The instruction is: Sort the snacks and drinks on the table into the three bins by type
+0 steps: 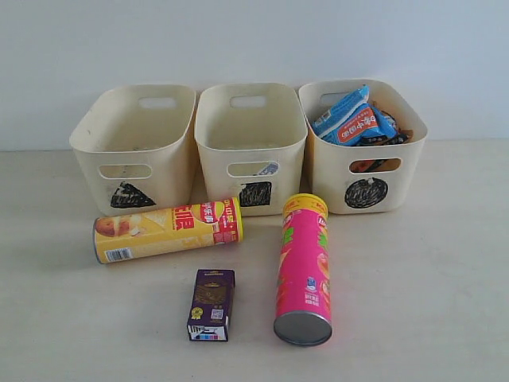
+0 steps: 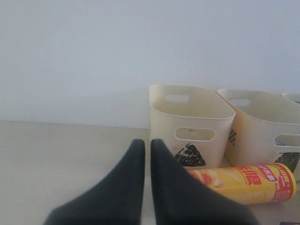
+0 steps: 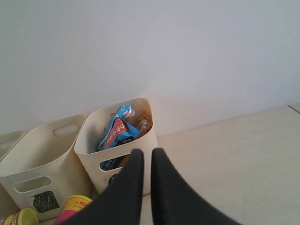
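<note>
The yellow chip tube (image 1: 169, 230) lies on its side on the table (image 1: 64, 318) before the triangle bin (image 1: 134, 145). Beside it, the pink chip tube (image 1: 303, 269) lies lengthwise before the circle bin (image 1: 362, 143), which holds blue-white foil packets (image 1: 350, 119). A dark purple drink carton (image 1: 211, 304) lies near the front. Something blue and white shows through the handle cutout of the square bin (image 1: 250, 143). No gripper shows in the exterior view. My left gripper (image 2: 147, 143) is shut and empty, off to the side of the triangle bin (image 2: 190, 124). My right gripper (image 3: 147, 152) is shut and empty, by the circle bin (image 3: 117, 136).
A plain pale wall (image 1: 254, 40) rises just behind the three bins. Bare table stretches to the right of the circle bin (image 3: 234, 150) and to the left of the triangle bin (image 2: 56, 159).
</note>
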`<state>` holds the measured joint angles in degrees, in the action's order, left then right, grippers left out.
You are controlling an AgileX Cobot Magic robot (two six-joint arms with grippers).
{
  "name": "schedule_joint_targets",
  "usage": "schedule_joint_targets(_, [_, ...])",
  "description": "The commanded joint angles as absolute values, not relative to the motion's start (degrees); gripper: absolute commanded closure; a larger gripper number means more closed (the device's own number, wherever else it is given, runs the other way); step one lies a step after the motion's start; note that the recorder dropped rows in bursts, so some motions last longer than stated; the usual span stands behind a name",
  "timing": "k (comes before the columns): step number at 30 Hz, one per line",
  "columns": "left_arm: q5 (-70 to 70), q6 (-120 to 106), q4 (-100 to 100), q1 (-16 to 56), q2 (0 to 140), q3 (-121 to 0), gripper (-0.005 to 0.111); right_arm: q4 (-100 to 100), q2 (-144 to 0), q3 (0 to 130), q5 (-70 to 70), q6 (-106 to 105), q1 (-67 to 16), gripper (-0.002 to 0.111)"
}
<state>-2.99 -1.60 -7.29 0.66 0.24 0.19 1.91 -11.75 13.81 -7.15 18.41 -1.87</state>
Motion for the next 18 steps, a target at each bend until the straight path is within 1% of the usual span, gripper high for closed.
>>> schedule_joint_targets(1, [-2.4, -1.0, -7.7, 0.6, 0.0, 0.0, 0.103, 1.8, -11.6, 13.7, -7.1, 18.4, -1.7, 0.106])
schedule_joint_targets(9, [1.5, -0.7, -13.1, 0.6, 0.0, 0.0, 0.103, 1.8, -11.4, 11.9, -5.0, 18.4, -1.7, 0.106])
schedule_joint_targets(14, [4.9, 11.4, -20.9, 0.6, 0.0, 0.0, 0.103, 2.3, -6.9, 5.7, -2.8, 18.4, -1.7, 0.106])
schedule_joint_targets(15, [5.9, 17.8, -22.9, 0.6, 0.0, 0.0, 0.103, 4.0, -4.5, 2.7, -2.8, 18.4, -1.7, 0.106])
schedule_joint_targets(18, [5.7, 24.6, -22.9, 0.6, 0.0, 0.0, 0.103, 5.2, -0.8, 0.0, -3.2, 18.4, -1.7, 0.106])
